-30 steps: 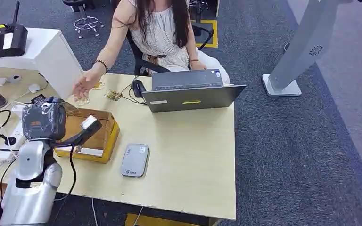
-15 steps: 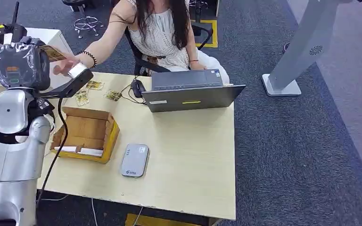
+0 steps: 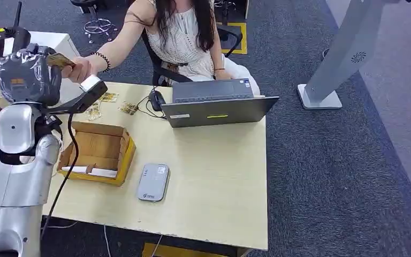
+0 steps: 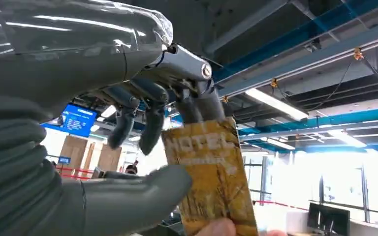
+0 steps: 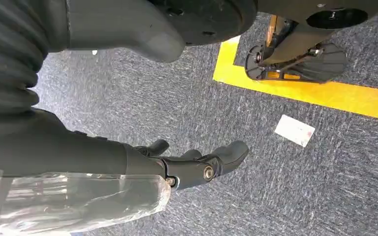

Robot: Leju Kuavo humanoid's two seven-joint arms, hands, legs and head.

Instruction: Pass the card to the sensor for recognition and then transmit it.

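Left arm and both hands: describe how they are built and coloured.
The left arm is silver, with rounded segments and a black cable along it. The left hand has a grey ribbed cover under clear plastic wrap, a small orange marking, a thick grey thumb and darker fingers. The right hand is dark grey, also plastic-wrapped.

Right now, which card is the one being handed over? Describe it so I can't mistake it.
Look above the desk's far left corner, at the raised left robot hand. The card sits between it and the person's hand. Unlike the loose cards on the desk, it's held in the air.
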